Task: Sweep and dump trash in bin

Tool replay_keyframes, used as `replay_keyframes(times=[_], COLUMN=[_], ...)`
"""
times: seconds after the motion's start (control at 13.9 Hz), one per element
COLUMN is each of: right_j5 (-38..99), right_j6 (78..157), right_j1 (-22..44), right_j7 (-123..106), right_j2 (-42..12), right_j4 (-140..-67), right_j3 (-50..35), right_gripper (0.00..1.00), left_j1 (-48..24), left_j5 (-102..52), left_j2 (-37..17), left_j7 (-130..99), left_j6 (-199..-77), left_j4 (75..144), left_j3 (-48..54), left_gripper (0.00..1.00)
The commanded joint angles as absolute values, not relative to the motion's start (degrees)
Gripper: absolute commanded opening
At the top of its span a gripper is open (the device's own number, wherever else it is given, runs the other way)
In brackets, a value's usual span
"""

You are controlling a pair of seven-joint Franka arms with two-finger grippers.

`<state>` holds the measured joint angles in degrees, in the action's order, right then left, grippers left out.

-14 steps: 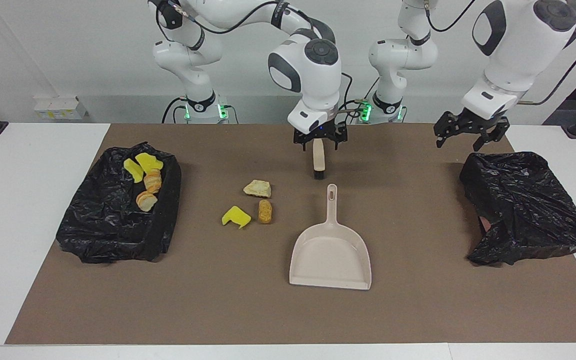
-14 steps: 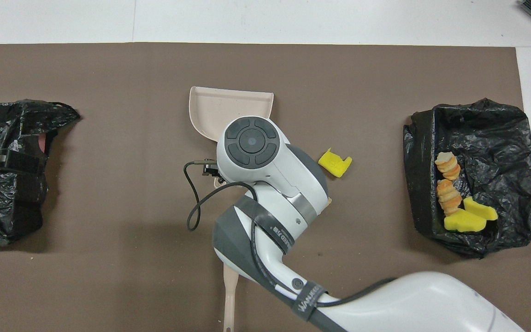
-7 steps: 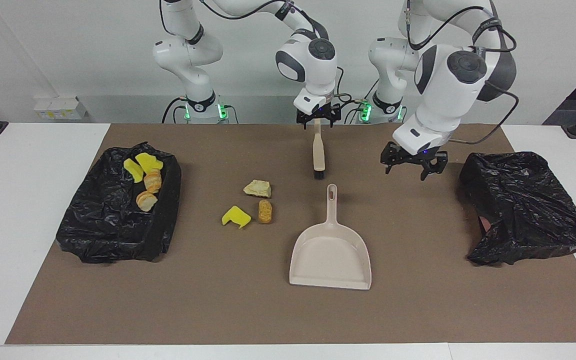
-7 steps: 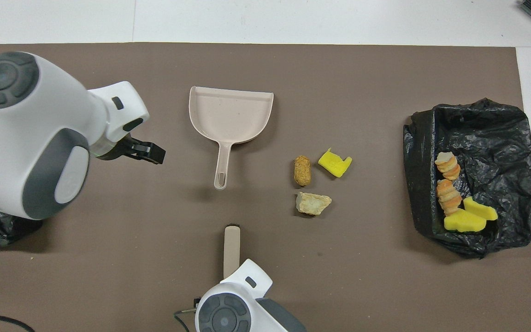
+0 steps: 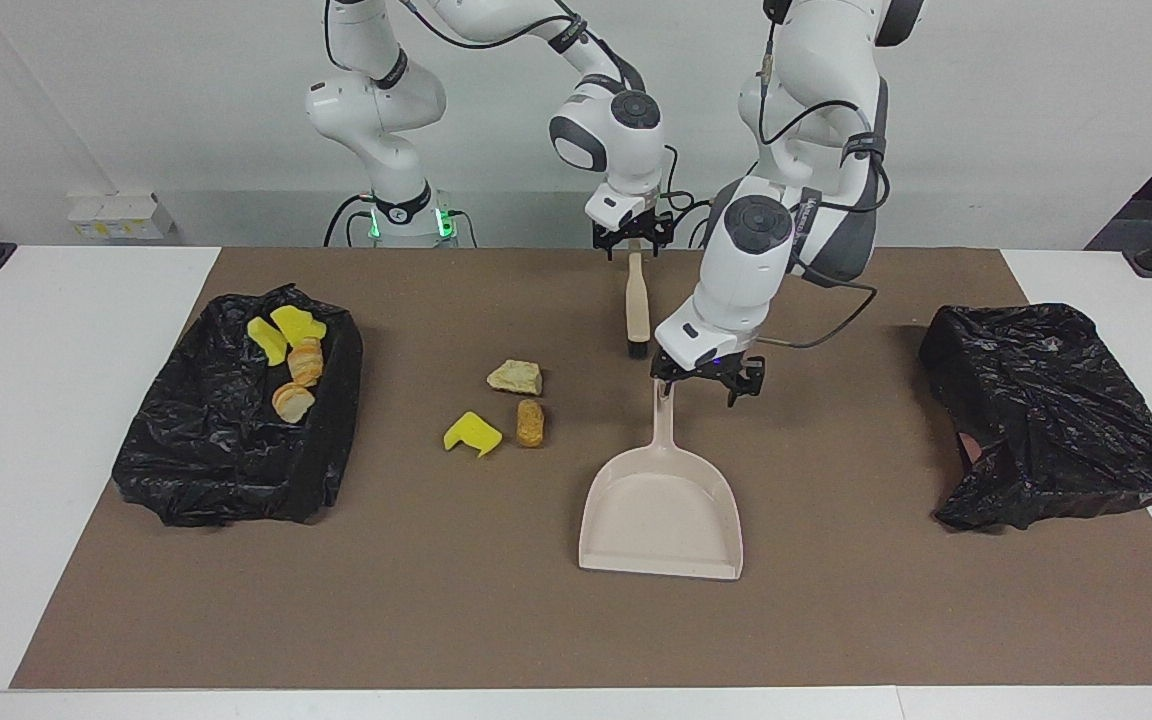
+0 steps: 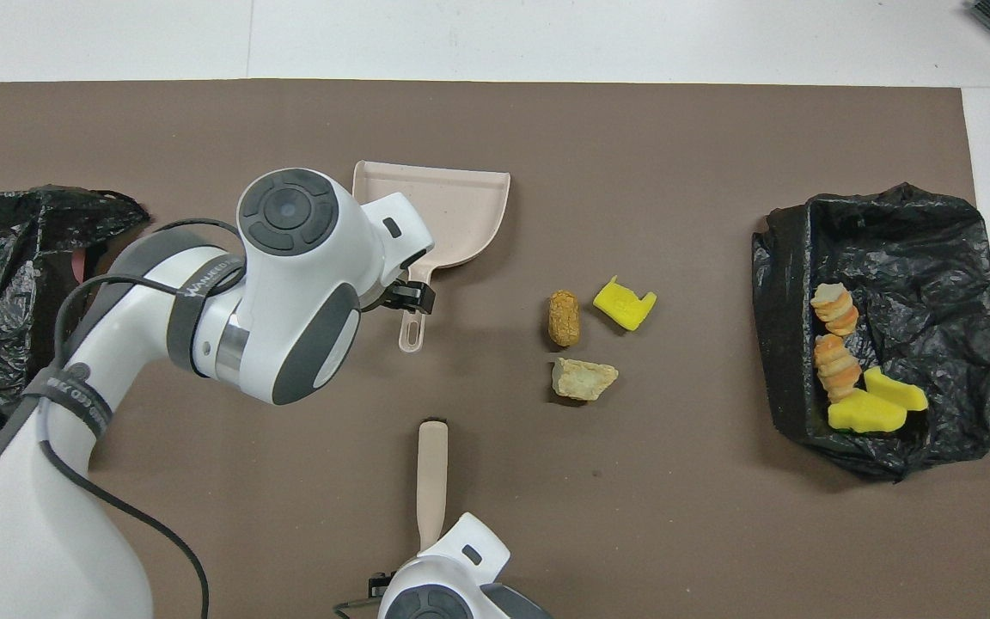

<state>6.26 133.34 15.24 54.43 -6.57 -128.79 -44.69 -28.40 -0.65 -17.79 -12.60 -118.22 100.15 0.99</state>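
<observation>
The left gripper (image 5: 708, 385) is over the handle end of the dustpan (image 5: 663, 510), jaws spread wide; whether they straddle the handle or are just beside it, and whether they touch it, I cannot tell. The dustpan's long axis runs from the robots' edge of the tabletop (image 5: 836, 620) toward the edge away from them, handle nearer the robots, open mouth facing away. The right gripper (image 5: 633, 243) sits close to the robots' edge, over the end of the hand brush (image 5: 638, 310), which lies along the same axis; I cannot tell how its jaws stand. Three pieces of loose trash (image 5: 501, 410) lie together beside the dustpan, toward the right arm's end of the tabletop, so the pan's mouth does not face them and would likely need turning. Four more pieces rest in the open bin bag (image 5: 236, 440) at that end. Another black bag (image 5: 1056, 420) lies at the left arm's end. Bare mat surrounds pan and scraps, giving room to sweep.
</observation>
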Motion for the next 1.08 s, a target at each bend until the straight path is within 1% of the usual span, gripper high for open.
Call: replay_keyframes(times=[0.0, 0.07, 0.14, 0.43, 0.5, 0.58, 0.65, 0.72, 0.79, 0.86, 0.94, 1.01], right_j5=[7.56, 7.04, 6.77, 6.15, 6.15, 6.15, 6.24, 6.33, 6.85, 7.29, 7.29, 7.21], right_j6=[135.09, 135.09, 135.09, 132.03, 129.58, 127.20, 124.57, 120.63, 116.06, 112.19, 108.49, 106.46], right_j1=[14.33, 14.41, 14.33, 13.71, 13.54, 13.19, 12.23, 11.61, 11.60, 11.51, 11.51, 11.51], right_j7=[54.93, 54.93, 54.84, 54.23, 54.14, 53.62, 52.74, 51.34, 48.72, 46.08, 44.23, 42.03], right_j2=[-6.15, -6.15, -6.24, -6.42, -5.46, -3.36, -0.99, 1.90, 4.72, 7.36, 9.82, 11.58], right_j4=[-129.20, -129.20, -129.11, -127.01, -126.74, -126.48, -126.47, -126.56, -126.74, -126.83, -126.91, -127.00], right_j3=[-45.70, -45.70, -45.62, -45.44, -45.00, -44.56, -44.47, -43.60, -41.77, -39.83, -36.60, -33.95], right_gripper=[0.00, 0.00, 0.00, 0.00, 0.00, 0.00, 0.00, 0.00, 0.00, 0.00, 0.00, 0.00], left_j1=[-31.37, -32.16, -33.56, -33.40, -33.49, -33.57, -33.66, -33.66, -33.31, -33.22, -33.05, -32.79], left_j5=[0.00, 0.17, 0.44, 0.53, 0.44, 0.53, 0.44, 0.44, 0.44, 0.53, 0.61, 0.79], left_j2=[-18.98, -19.51, -21.34, -21.88, -21.88, -21.80, -21.88, -21.80, -21.62, -21.71, -21.71, -21.62], left_j7=[-13.89, -13.97, -14.15, -14.06, -14.15, -14.15, -14.24, -14.76, -14.77, -14.68, -14.42, -14.24], left_j6=[-120.41, -120.58, -120.93, -120.15, -119.54, -117.79, -116.12, -115.49, -115.58, -116.36, -116.63, -116.28], left_j4=[101.50, 101.77, 101.69, 100.11, 100.02, 99.76, 98.97, 98.53, 98.26, 98.17, 97.91, 97.56], left_j3=[0.09, 0.09, -0.17, -0.26, -0.26, -0.26, -0.26, -0.26, -0.26, -0.26, -0.26, -0.26], left_gripper=[1.00, 1.00, 1.00, 1.00, 1.00, 1.00, 0.72, 0.42, 0.14, 0.00, 0.00, 0.00])
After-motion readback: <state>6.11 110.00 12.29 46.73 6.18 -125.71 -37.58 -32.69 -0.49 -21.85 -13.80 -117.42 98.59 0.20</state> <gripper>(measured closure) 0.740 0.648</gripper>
